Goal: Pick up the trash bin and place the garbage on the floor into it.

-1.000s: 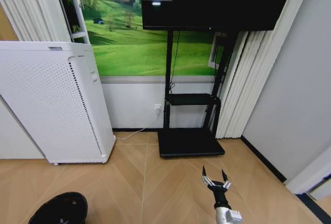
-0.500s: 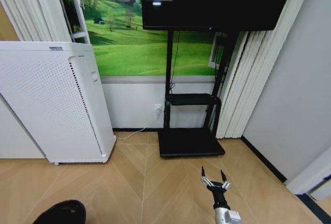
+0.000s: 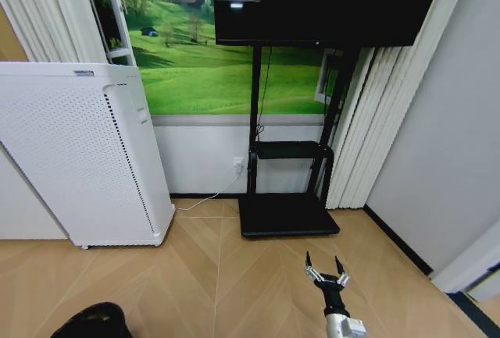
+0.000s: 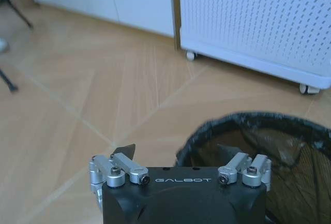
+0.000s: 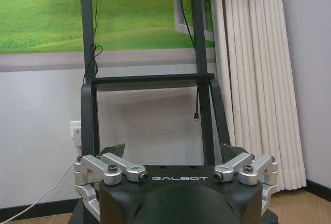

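The trash bin (image 3: 88, 322), black and round, pokes in at the bottom left edge of the head view. In the left wrist view its rim and dark bag liner (image 4: 248, 131) lie right under my left gripper (image 4: 176, 151), which is open, with one fingertip outside the rim and the other over the bin's inside. My right gripper (image 3: 326, 269) hangs open above the floor (image 3: 219, 275) at the lower right, holding nothing; in its own wrist view the right gripper (image 5: 173, 151) faces the TV stand. The garbage is out of view.
A tall white perforated appliance (image 3: 78, 158) on small wheels stands at the left, close to the bin. A black TV stand (image 3: 287, 213) sits against the back wall, with curtains (image 3: 367, 119) and a grey wall to its right. A white cable (image 3: 207, 199) trails along the floor.
Less of the bin shows in the head view: it has slid toward the bottom left edge. The right gripper has stayed almost still.
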Available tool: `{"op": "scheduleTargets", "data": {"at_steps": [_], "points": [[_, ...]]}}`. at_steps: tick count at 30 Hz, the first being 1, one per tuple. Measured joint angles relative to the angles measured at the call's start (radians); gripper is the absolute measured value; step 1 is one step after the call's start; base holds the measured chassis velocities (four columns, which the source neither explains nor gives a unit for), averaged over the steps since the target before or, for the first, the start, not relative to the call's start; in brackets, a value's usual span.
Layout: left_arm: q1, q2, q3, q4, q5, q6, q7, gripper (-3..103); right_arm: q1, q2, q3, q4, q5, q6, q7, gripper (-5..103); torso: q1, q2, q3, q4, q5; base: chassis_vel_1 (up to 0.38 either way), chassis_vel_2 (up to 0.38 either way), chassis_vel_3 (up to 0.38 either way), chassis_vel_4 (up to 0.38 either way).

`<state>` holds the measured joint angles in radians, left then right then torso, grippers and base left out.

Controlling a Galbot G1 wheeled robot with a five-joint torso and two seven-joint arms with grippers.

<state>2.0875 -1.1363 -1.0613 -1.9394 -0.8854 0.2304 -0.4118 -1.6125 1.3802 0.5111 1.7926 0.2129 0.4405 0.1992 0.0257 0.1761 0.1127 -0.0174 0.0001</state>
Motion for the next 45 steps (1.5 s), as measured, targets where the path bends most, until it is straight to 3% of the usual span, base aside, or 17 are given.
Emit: {"op": "scheduleTargets", "data": {"at_steps": [1, 3, 4, 6, 7, 10, 11, 13, 14, 17, 21, 23, 31, 40, 45], "points": [[0.0, 0.0, 0.0, 0.0, 0.0, 0.0, 0.0, 88, 0.0, 0.0, 0.0, 0.0, 0.0, 0.0, 0.0, 100, 0.0, 0.0, 0.0, 0.0, 0.0, 0.0, 0.0, 0.0, 0.0], [0.031, -0.028, -0.04, -0.025, 0.193, -0.035, 0.018, 97, -0.001, 0.003, 0.002, 0.0, -0.008, -0.006, -0.001, 100, 0.0, 0.0, 0.0, -0.0002, -0.0002, 0.0, 0.0, 0.0, 0.0], [0.031, -0.028, -0.04, -0.025, 0.193, -0.035, 0.018, 97, -0.001, 0.003, 0.002, 0.0, -0.008, -0.006, -0.001, 100, 0.0, 0.0, 0.0, -0.0002, -0.0002, 0.0, 0.0, 0.0, 0.0], [0.065, -0.049, -0.079, -0.052, 0.317, -0.087, 0.057, 100, -0.005, 0.001, 0.01, -0.006, -0.023, -0.011, -0.012, 100, 0.0, 0.0, 0.0, 0.0004, 0.0002, 0.0, 0.0, 0.0, 0.0], [0.065, -0.049, -0.079, -0.052, 0.317, -0.087, 0.057, 100, -0.005, 0.001, 0.01, -0.006, -0.023, -0.011, -0.012, 100, 0.0, 0.0, 0.0, 0.0004, 0.0002, 0.0, 0.0, 0.0, 0.0], [0.083, -0.07, -0.12, -0.129, 0.389, -0.193, 0.156, 100, -0.029, -0.008, 0.018, 0.005, -0.026, -0.012, -0.049, 100, 0.0, 0.0, 0.0, 0.0002, 0.0002, 0.0, 0.0, 0.0, 0.0], [0.083, -0.07, -0.12, -0.129, 0.389, -0.193, 0.156, 100, -0.029, -0.008, 0.018, 0.005, -0.026, -0.012, -0.049, 100, 0.0, 0.0, 0.0, 0.0002, 0.0002, 0.0, 0.0, 0.0, 0.0], [0.047, -0.073, -0.124, -0.191, 0.434, -0.274, 0.245, 100, -0.061, -0.01, 0.016, 0.03, -0.01, -0.01, -0.1, 100, 0.0, 0.0, 0.0, 0.0, 0.0002, 0.0, 0.0, 0.0, 0.0], [0.047, -0.073, -0.124, -0.191, 0.434, -0.274, 0.245, 100, -0.061, -0.01, 0.016, 0.03, -0.01, -0.01, -0.1, 100, 0.0, 0.0, 0.0, 0.0, 0.0002, 0.0, 0.0, 0.0, 0.0], [-0.046, -0.047, -0.054, -0.234, 0.477, -0.345, 0.327, 100, -0.136, 0.005, 0.012, 0.096, -0.012, -0.03, -0.144, 100, 0.0, 0.0, 0.0, -0.0007, -0.0002, 0.0, 0.0, 0.0, 0.0], [-0.089, -0.031, 0.011, -0.267, 0.466, -0.344, 0.357, 100, -0.184, 0.018, 0.014, 0.155, -0.011, -0.062, -0.119, 100, 0.0, 0.0, 0.0, -0.0004, 0.0, 0.0, 0.0, 0.0, 0.0], [-0.127, -0.019, 0.092, -0.3, 0.466, -0.331, 0.376, 100, -0.219, 0.029, 0.037, 0.222, -0.016, -0.092, -0.077, 100, 0.0, 0.0, 0.0, -0.0003, -0.0003, 0.0, 0.0, 0.0, 0.0], [-0.197, -0.018, 0.288, -0.339, 0.534, -0.304, 0.347, 100, -0.26, 0.05, 0.131, 0.365, -0.014, -0.141, -0.003, 100, 0.0, 0.0, 0.0, -0.0003, -0.0001, 0.0, 0.0, 0.0, 0.0], [-0.185, -0.064, 0.382, -0.364, 0.573, -0.294, 0.339, 100, -0.29, 0.098, 0.122, 0.389, -0.091, -0.12, -0.015, 100, 0.0, 0.0, 0.0, -0.0002, 0.0001, 0.0, 0.0, 0.0, 0.0], [-0.182, -0.074, 0.376, -0.367, 0.581, -0.31, 0.337, 100, -0.295, 0.105, 0.114, 0.402, -0.091, -0.131, -0.026, 100, 0.0, 0.0, 0.0, 0.0, 0.0, 0.0, 0.0, 0.0, 0.0]]}}
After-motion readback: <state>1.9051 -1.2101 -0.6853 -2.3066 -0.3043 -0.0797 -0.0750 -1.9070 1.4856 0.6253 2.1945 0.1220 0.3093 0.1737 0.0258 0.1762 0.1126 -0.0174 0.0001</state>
